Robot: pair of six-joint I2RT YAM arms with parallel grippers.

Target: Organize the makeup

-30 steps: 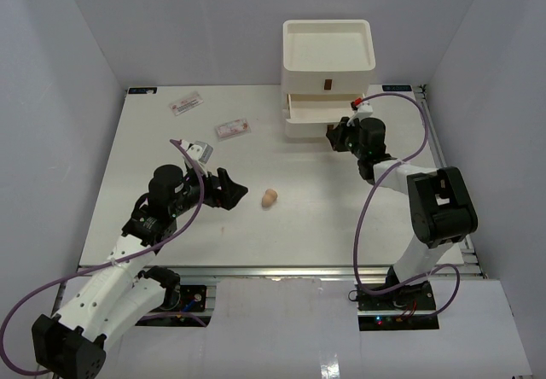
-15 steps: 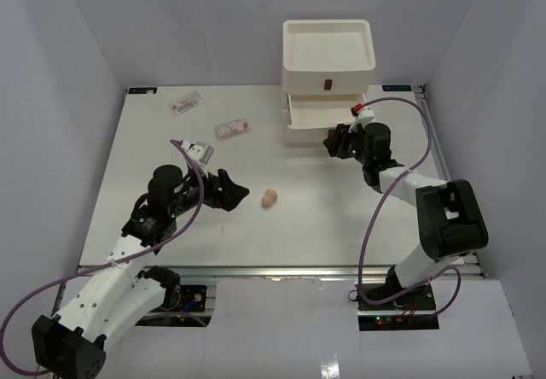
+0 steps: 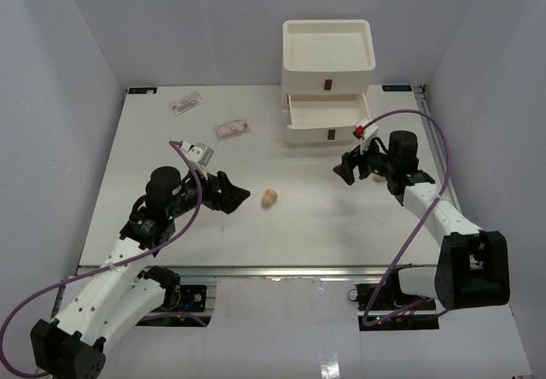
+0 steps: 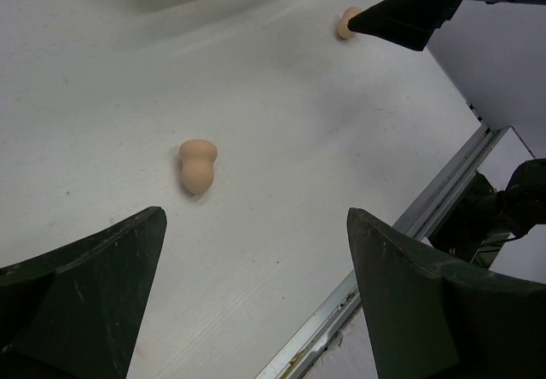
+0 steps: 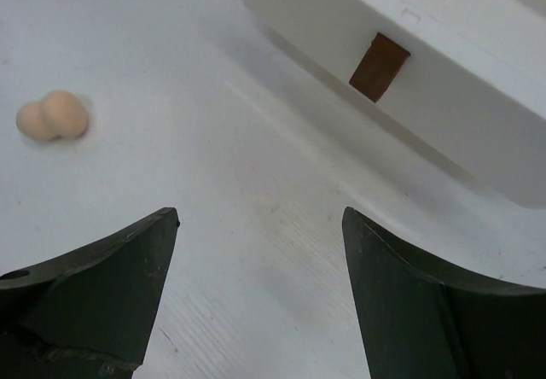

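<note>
Backed off the white two-drawer box with brown handles (image 3: 328, 55) since a second ago, my right pincer (image 3: 345, 167) hangs spread wide, empty, a second peach sponge (image 3: 376, 175) seemingly just beneath its wrist, though that view is poor. My left pincer (image 3: 237, 197) is spread too, near the peach egg-shaped foam sponge (image 3: 270, 197) at mid-table. An off-centre squeeze could squirt that light, round thing toward the near metal rail (image 4: 401, 225). Bare white tabletop (image 3: 307, 225) lies between my arms; two flat pink-red packets (image 3: 231, 128) sit close together, far left
</note>
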